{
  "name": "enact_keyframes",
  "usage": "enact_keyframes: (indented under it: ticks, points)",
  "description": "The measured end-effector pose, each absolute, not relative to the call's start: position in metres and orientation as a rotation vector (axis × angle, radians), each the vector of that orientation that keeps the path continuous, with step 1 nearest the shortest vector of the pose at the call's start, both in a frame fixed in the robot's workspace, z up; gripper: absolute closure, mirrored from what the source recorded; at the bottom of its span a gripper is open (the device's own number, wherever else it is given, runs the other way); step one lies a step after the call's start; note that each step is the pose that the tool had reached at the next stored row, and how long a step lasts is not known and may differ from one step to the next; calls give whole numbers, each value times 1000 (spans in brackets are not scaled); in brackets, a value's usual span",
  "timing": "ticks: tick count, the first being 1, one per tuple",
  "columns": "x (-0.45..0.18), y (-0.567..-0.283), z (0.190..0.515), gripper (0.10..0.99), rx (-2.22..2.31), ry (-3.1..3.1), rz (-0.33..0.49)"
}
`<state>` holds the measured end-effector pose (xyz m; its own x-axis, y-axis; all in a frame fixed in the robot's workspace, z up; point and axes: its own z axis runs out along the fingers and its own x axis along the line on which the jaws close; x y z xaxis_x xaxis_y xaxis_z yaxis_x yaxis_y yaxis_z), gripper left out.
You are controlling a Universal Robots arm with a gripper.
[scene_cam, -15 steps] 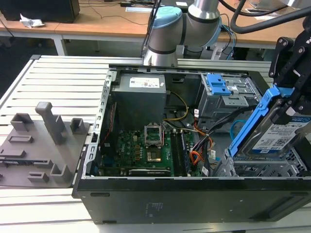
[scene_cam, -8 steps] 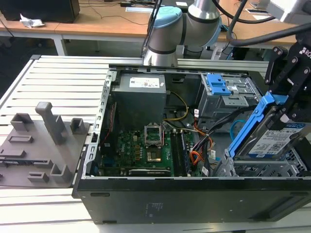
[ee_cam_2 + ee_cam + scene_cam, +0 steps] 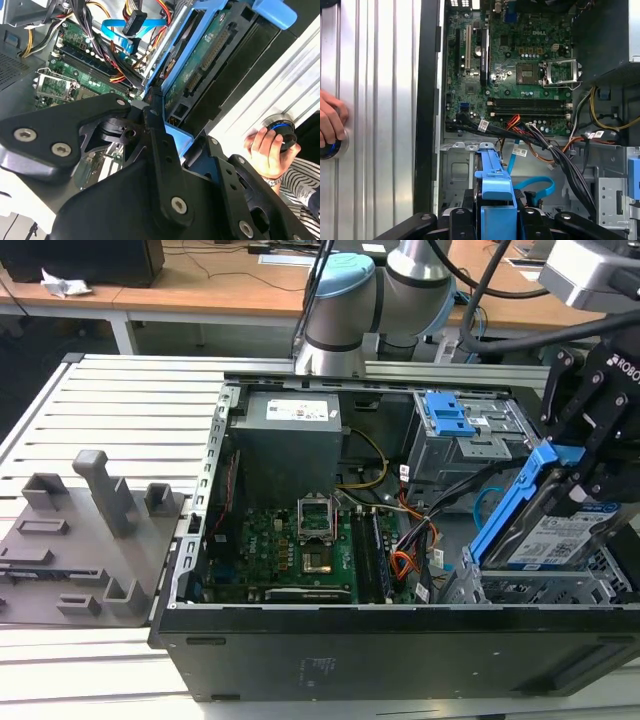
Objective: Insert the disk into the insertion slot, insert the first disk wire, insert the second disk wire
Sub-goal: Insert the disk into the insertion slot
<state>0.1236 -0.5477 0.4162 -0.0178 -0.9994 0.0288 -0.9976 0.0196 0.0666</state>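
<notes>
Open black computer case (image 3: 400,645) on a slatted table (image 3: 130,400), green motherboard (image 3: 285,540), grey perforated insertion slot (image 3: 545,590) at the exterior view's right, disk (image 3: 560,538) tilted over it, gripper (image 3: 580,468) pinching its blue caddy, second disk wire (image 3: 536,187) looped nearby, first disk wire (image 3: 405,562), person's hand (image 3: 331,122).

Ribbed silver metal table (image 3: 120,390) with long slats. An open black computer case (image 3: 400,650) sits flat on it, toward the exterior view's right, with its side panel off. A grey plastic tray (image 3: 70,550) with upright blocks and pegs lies on the slats just beside the case, on the exterior view's left. In both wrist views a round knob (image 3: 329,149) with a blue ring is set in the table top near the case, and a person's hand (image 3: 330,117) rests on it.
</notes>
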Motion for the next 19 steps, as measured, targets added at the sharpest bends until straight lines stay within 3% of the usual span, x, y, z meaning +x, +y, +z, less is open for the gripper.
enact_keyframes:
  ticks: [19]
  points:
    - [124,-548,391,722,2153,-2194,-42]
